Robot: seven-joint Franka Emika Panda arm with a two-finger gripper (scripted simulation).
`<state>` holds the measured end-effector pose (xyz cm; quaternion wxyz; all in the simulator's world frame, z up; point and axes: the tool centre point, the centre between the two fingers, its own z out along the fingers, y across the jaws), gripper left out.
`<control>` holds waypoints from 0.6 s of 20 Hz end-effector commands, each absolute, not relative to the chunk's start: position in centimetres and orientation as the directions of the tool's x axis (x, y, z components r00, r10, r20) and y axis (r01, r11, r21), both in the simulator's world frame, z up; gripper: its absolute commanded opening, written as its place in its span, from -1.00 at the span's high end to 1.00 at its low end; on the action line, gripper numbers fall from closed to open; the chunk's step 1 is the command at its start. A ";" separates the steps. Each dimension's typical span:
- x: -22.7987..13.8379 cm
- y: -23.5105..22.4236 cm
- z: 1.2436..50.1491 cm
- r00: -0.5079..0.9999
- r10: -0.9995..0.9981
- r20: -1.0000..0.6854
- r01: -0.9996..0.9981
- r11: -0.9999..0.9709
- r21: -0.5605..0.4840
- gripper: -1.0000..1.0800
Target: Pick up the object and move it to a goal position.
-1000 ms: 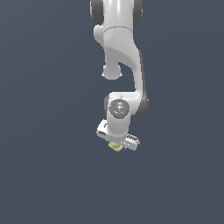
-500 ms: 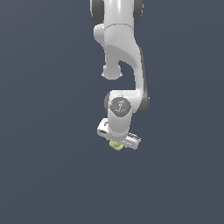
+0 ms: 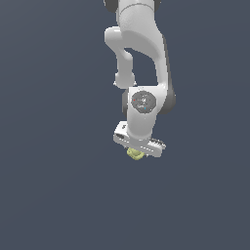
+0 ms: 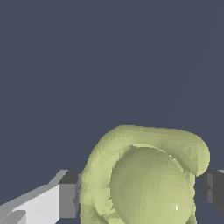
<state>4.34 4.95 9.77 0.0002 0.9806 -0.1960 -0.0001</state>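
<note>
The white Panda arm (image 3: 141, 53) is reaching down from the top of the exterior view, its wrist bent so the hand points downward over a plain dark grey-blue ground (image 3: 53, 195). The gripper (image 3: 137, 152) is sitting at the bottom of the arm, its wide white body tilted slightly, lower toward the exterior view's right.

The object (image 3: 135, 155), a small pale yellow-green lumpy thing, is peeking out just beneath the gripper's body, much narrower than the hand above it. From outside I am seeing only its lower edge; the rest is hidden behind the hand.

In the wrist view the object (image 4: 146, 179) is filling the space between the two fingers (image 4: 68, 194), a rounded dome with a curled rim wrapping over it. Both dark finger pads are pressing right up against its sides, so the jaws are closed partway, stopped by the object they are gripping. Whether it is resting on the ground or lifted clear, I cannot tell.
</note>
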 end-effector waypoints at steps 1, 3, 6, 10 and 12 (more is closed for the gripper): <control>3.7 5.9 11.9 0.923 -0.384 0.001 -0.384 -0.923 0.000 1.00; 3.0 6.8 13.8 0.923 -0.384 0.001 -0.384 -0.923 0.000 1.00; 1.9 8.3 17.0 0.923 -0.384 0.001 -0.384 -0.923 0.000 1.00; 0.5 10.3 21.4 0.923 -0.384 0.001 -0.384 -0.923 0.000 1.00; -0.2 11.3 23.5 0.923 -0.384 0.001 -0.384 -0.923 0.001 1.00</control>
